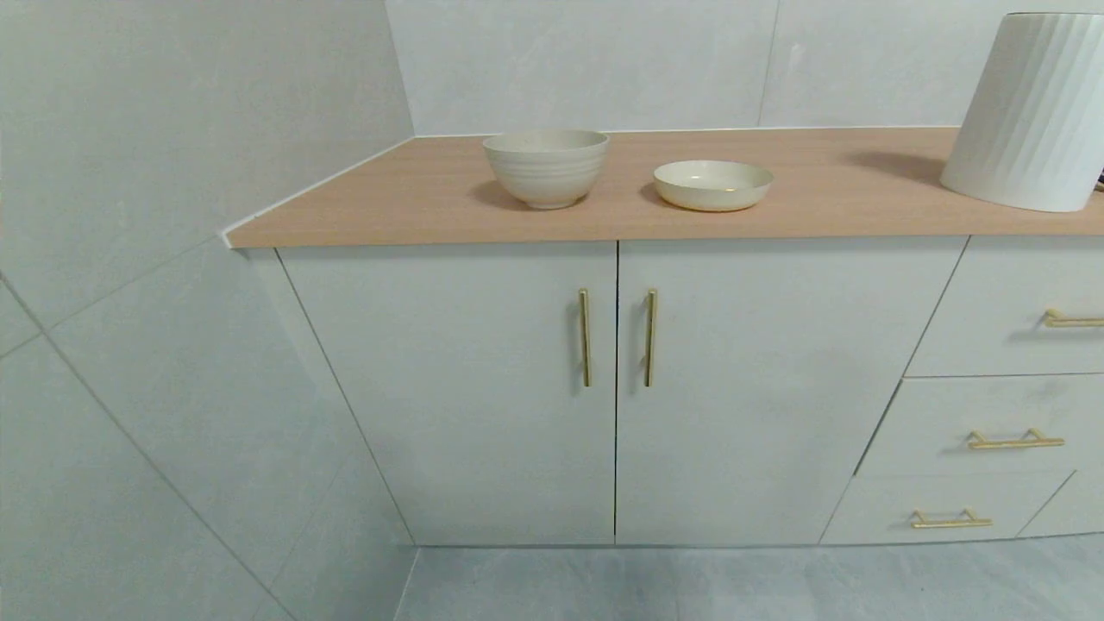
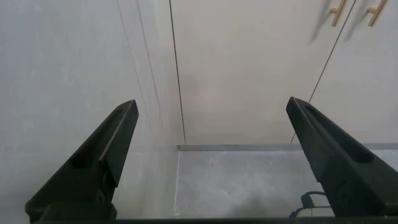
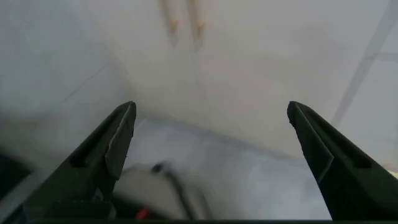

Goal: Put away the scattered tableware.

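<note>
On the counter (image 1: 414,203), taking twelve o'clock as toward the back wall, a bowl (image 1: 546,166) stands with a dish (image 1: 712,185) at its three o'clock, near but apart. A container (image 1: 1031,112) stands well off at the dish's two o'clock. Below the counter, a left door (image 1: 448,388) and right door (image 1: 759,388) meet under the gap between bowl and dish. Three stacked drawers (image 1: 992,405) lie at the doors' three o'clock.

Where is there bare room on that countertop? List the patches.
Widest free patch on the countertop: between the shallow dish and the white ribbed container. Smaller one: the corner between the deep bowl and the left wall. A strip runs along the front edge before both dishes. Tightest spot: the gap between bowl and dish.
</note>
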{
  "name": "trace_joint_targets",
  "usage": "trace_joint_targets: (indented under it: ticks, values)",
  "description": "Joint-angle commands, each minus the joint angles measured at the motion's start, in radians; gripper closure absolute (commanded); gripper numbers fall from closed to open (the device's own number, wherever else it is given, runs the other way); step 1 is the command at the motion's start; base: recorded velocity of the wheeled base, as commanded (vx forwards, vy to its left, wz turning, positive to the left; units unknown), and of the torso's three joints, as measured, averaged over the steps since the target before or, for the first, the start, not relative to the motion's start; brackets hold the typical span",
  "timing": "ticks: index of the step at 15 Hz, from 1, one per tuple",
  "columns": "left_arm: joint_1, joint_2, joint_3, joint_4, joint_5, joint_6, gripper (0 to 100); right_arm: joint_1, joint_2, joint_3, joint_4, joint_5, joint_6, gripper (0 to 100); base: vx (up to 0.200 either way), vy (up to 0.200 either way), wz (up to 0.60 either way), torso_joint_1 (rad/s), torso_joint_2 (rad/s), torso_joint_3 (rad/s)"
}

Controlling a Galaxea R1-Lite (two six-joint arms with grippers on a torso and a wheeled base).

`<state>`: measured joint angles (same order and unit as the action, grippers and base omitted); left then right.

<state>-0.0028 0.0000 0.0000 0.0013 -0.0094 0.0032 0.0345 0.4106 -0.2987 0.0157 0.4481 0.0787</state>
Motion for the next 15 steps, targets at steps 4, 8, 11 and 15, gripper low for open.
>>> trace_joint_targets:
  ticks: [4,8,11,15]
  values:
    - [0.000,0.000,0.000,0.000,0.000,0.000,0,0.229,0.637,-0.166,-0.214,0.107,0.021,0,0.000,0.000,0.00,0.000,0.00,0.000]
    - [0.001,0.000,0.000,0.000,0.000,0.000,0,0.363,1.087,-0.289,-0.551,0.014,0.056,0,0.000,0.000,0.00,0.000,0.00,0.000]
    - [0.000,0.000,0.000,0.000,0.000,0.000,0,0.378,1.280,-0.450,-0.582,0.000,0.061,0,0.000,0.000,0.00,0.000,0.00,0.000]
    - [0.000,0.000,0.000,0.000,0.000,0.000,0,0.397,1.413,-0.632,-0.583,0.001,0.095,0,0.000,0.000,0.00,0.000,0.00,0.000]
